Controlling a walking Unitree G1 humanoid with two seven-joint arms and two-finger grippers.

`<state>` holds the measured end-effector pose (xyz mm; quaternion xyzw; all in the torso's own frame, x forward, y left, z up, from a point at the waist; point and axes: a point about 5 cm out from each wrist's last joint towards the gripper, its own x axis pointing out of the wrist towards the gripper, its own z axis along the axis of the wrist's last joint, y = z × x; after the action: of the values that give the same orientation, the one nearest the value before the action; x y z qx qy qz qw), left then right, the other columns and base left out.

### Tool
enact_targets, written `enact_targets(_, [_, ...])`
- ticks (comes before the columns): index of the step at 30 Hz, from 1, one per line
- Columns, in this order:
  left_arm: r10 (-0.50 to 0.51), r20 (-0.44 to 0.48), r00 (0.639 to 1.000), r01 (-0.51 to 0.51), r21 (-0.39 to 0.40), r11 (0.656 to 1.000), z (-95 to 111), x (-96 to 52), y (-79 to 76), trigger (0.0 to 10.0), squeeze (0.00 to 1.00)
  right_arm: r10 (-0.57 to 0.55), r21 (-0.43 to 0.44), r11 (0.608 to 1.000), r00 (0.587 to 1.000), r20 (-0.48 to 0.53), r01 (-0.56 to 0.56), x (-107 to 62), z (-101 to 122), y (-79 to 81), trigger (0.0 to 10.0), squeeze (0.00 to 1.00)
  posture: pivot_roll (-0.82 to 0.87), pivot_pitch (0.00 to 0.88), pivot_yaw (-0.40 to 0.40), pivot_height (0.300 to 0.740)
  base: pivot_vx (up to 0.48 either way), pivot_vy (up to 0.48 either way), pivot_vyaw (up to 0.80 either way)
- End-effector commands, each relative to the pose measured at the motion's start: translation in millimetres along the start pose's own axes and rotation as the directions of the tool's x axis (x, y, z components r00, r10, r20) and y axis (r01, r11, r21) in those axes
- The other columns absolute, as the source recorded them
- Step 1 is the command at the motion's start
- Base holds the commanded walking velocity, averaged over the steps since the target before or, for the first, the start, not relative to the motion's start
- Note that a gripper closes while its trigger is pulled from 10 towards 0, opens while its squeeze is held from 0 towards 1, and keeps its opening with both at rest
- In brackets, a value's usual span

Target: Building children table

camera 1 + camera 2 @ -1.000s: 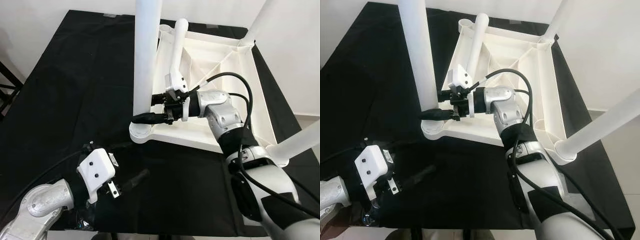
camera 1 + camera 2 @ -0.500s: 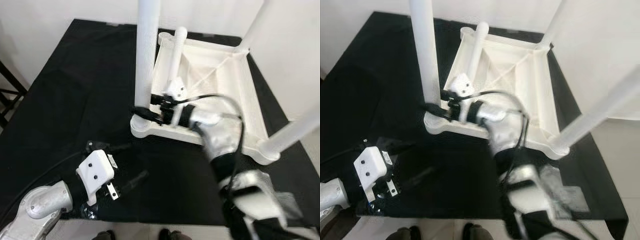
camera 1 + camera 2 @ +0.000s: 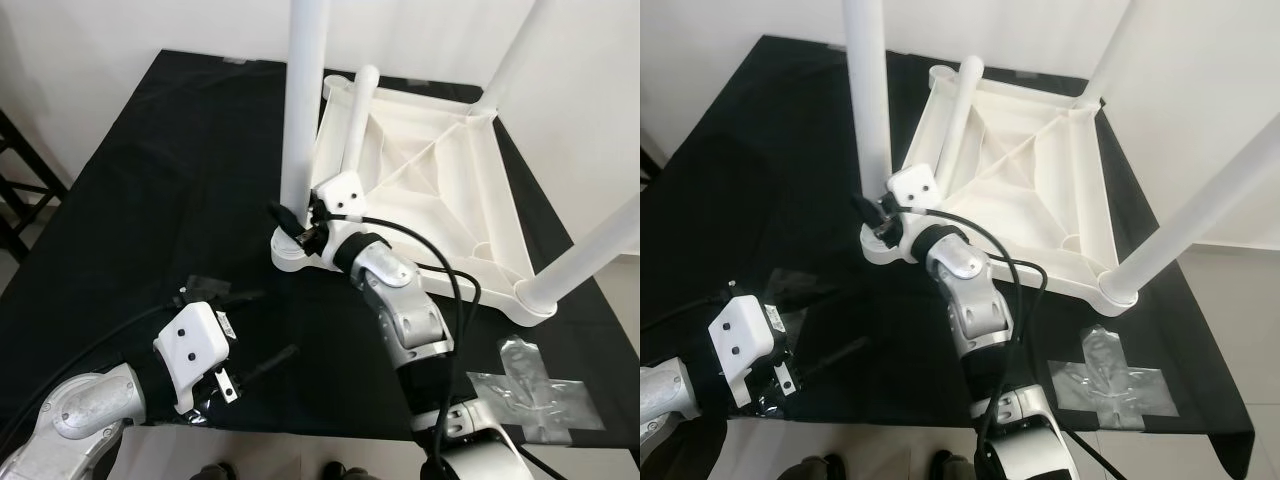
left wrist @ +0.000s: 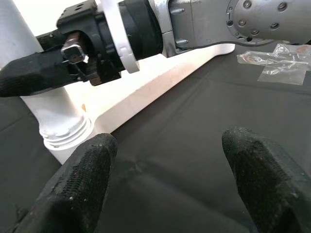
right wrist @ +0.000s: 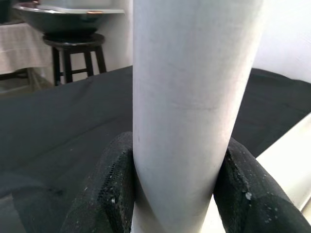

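1. The white tabletop (image 3: 440, 190) is lying upside down on a black cloth (image 3: 150, 180), underside ribs facing up.
2. Three legs are standing up out of its corners: the near-left leg (image 3: 303, 100), one at the far right corner (image 3: 515, 50), and one at the near right corner (image 3: 590, 250).
3. A fourth, loose leg (image 3: 355, 120) is lying inside the tabletop along its left edge, with its top end up by the far-left corner.
4. The right gripper (image 5: 177, 194) is down at the base of the near-left leg, right above the corner socket (image 3: 290, 255). Its fingers (image 5: 114, 189) sit on either side of the tube and press against it, so it's clamped on that leg.
5. The right arm (image 3: 400, 310) reaches in from the front, with a black cable looping off it over the tabletop's near edge.
6. The left gripper (image 4: 165, 189) is low over the cloth at front left, well apart from the table. Fingers are spread wide with nothing between them, and they point toward the socket corner.
7. Crinkly clear tape is stuck on the cloth past the right arm in the left wrist view.
8. There's a cross of grey tape (image 3: 535, 390) on the cloth near the front right corner.
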<state>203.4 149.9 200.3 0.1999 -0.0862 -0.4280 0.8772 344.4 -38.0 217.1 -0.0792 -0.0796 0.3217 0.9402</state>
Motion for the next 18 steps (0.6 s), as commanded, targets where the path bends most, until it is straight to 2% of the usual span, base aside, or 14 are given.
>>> enact_targets(1, [-0.020,-0.009,1.000,0.020,0.004,1.000,0,-1.3,-2.0,10.0,0.00,-0.080,-0.043,0.996,0.982,-0.169,0.074,-7.9,-30,-3.5,0.0,0.00,0.14,0.247,-0.130,0.740,0.000,0.000,0.00])
enact_targets(2, [-0.022,-0.009,1.000,0.022,0.004,1.000,0,-0.8,-2.4,10.0,0.00,-0.081,-0.024,0.997,0.984,-0.160,0.078,-8.0,-25,-2.2,10.0,0.00,0.14,0.247,-0.128,0.740,0.000,0.000,0.00])
enact_targets(5, [-0.023,-0.009,1.000,0.023,0.003,1.000,0,-0.4,-2.6,10.0,0.00,-0.080,-0.009,0.997,0.985,-0.153,0.079,-8.2,-22,-1.4,10.0,0.00,0.14,0.249,-0.128,0.740,0.000,0.000,0.00])
enact_targets(6, [-0.025,-0.008,1.000,0.025,0.003,1.000,0,0.3,-2.8,10.0,0.00,0.029,0.066,0.998,0.997,-0.066,-0.024,-4.2,-6,-1.5,10.0,1.00,0.13,0.252,-0.128,0.740,0.000,0.000,0.00])
enact_targets(9, [-0.025,-0.007,1.000,0.025,0.003,1.000,1,0.8,-2.9,10.0,0.00,0.108,0.108,0.988,0.994,0.009,-0.108,-1.9,6,-2.1,10.0,1.00,0.13,0.254,-0.127,0.740,0.000,0.000,0.00])
enact_targets(10, [-0.025,-0.006,1.000,0.025,0.003,1.000,1,1.2,-2.9,10.0,0.00,0.193,0.089,0.976,0.977,0.088,-0.201,-1.0,19,-5.9,10.0,1.00,0.13,0.255,-0.128,0.740,0.000,0.000,0.00])
enact_targets(11, [-0.025,-0.006,1.000,0.025,0.003,1.000,1,1.2,-2.9,10.0,0.00,0.193,0.089,0.976,0.977,0.088,-0.201,-1.0,19,-5.9,10.0,1.00,0.13,0.255,-0.128,0.740,0.000,0.000,0.00])
enact_targets(12, [-0.025,-0.006,1.000,0.025,0.003,1.000,1,1.6,-3.1,10.0,0.00,0.305,0.024,0.950,0.943,0.136,-0.311,-1.8,31,-16.3,10.0,1.00,0.13,0.260,-0.129,0.740,0.000,0.000,0.00])
enact_targets(13, [-0.025,-0.006,1.000,0.025,0.003,1.000,1,1.6,-3.1,10.0,0.00,0.305,0.024,0.950,0.943,0.136,-0.311,-1.8,31,-16.3,10.0,1.00,0.13,0.260,-0.129,0.740,0.000,0.000,0.00])
enact_targets(14, [-0.024,-0.009,1.000,0.024,0.004,1.000,1,1.2,-3.2,10.0,0.00,0.440,-0.081,0.898,0.889,0.124,-0.433,-5.1,38,-26.7,10.0,0.00,0.14,0.269,-0.131,0.740,0.000,0.000,0.00])
enact_targets(15, [-0.022,-0.012,1.000,0.022,0.005,1.000,2,0.3,-3.3,10.0,0.00,0.531,-0.154,0.843,0.842,0.091,-0.515,-8.4,43,-35.3,10.0,0.00,0.15,0.278,-0.131,0.740,0.000,0.000,0.00])
enact_targets(16, [-0.022,-0.012,1.000,0.022,0.005,1.000,2,0.3,-3.3,10.0,0.00,0.531,-0.154,0.843,0.842,0.091,-0.515,-8.4,43,-35.3,10.0,0.00,0.15,0.278,-0.131,0.740,0.000,0.000,0.00])
enact_targets(17, [-0.018,-0.026,0.999,0.018,0.006,1.000,1,-2.7,-3.0,10.0,0.00,0.648,-0.205,0.750,0.761,0.036,-0.629,-11.0,47,-45.0,10.0,0.00,0.15,0.290,-0.131,0.740,0.000,0.000,0.00])
enact_targets(18, [-0.017,-0.032,0.999,0.018,0.007,1.000,1,-3.8,-2.9,10.0,0.00,0.671,-0.209,0.728,0.741,0.027,-0.652,-11.1,49,-46.5,10.0,0.00,0.15,0.290,-0.131,0.740,0.000,0.000,0.00])
